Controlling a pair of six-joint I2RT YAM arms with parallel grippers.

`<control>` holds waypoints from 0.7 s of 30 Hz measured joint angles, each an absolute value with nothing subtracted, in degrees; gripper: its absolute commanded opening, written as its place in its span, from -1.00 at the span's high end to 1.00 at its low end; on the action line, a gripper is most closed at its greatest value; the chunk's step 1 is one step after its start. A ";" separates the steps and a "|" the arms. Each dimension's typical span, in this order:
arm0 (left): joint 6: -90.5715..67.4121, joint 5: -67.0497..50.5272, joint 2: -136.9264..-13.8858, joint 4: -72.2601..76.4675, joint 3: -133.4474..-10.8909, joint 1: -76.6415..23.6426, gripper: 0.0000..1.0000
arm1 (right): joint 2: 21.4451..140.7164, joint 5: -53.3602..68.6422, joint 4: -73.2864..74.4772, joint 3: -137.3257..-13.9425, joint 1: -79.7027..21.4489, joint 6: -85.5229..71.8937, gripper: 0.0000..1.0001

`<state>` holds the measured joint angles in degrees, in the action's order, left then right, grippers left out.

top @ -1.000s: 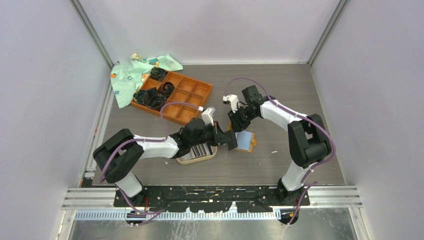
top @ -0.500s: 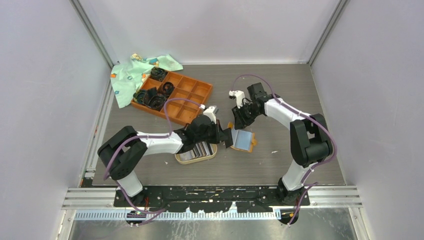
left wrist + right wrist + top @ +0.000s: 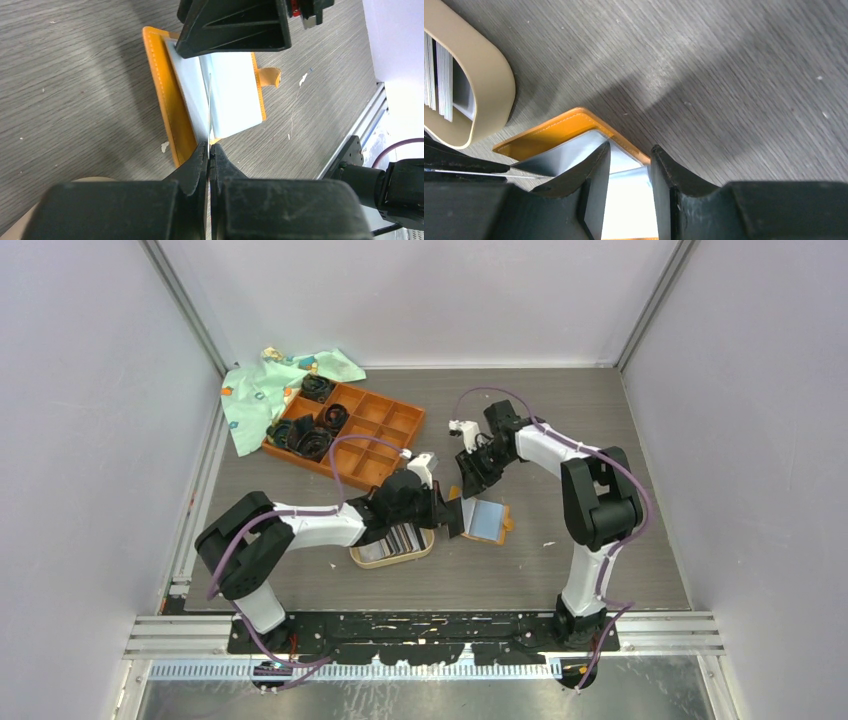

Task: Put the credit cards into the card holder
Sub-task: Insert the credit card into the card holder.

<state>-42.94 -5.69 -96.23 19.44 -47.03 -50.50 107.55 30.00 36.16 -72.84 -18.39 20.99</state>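
Step in hand, by judgement: feeding one card into a pocket of the holder, card lined up but not yet seated

Pinched tight in the left hand (image 3: 209,149): a single credit card (image 3: 209,107), seen edge-on as a thin line, far end reaching over the grey pocket of the card holder (image 3: 167,100); cannot tell whether the tip is under the pocket lip

Lying open and flat on the tabletop (image 3: 734,70): the card holder, orange cover down, grey pockets up, snap tab (image 3: 270,77) sticking out on one side, just beside the tan oval dish (image 3: 489,85)

In that dish: more striped cards (image 3: 436,70), so most of the task judged left to do

At the holder's corner: right hand (image 3: 629,156), parted some way, fingers astride the orange rim, one of them against the grey pocket; nothing clamped as far as can be told, more a steadying or lip-lifting pose than a grip

Next move, as judged: slide the card lengthwise into the slot, kept level with the opening; calls for the holder pinned, else likely to skate on the smooth tabletop; calls for the right hand kept out of the card's path; release only once seated deep
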 measured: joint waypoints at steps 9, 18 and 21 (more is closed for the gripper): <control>-43.31 -7.92 -95.59 19.73 -46.26 -50.50 1.00 | 110.30 34.70 43.81 -76.69 -20.03 28.40 0.26; -46.59 -8.60 -93.62 22.55 -41.32 -50.50 1.00 | 110.37 37.15 48.71 -76.95 -23.14 32.40 0.23; -47.97 -8.58 -93.76 23.75 -40.38 -50.57 1.00 | 110.28 36.75 47.55 -76.79 -23.27 31.07 0.16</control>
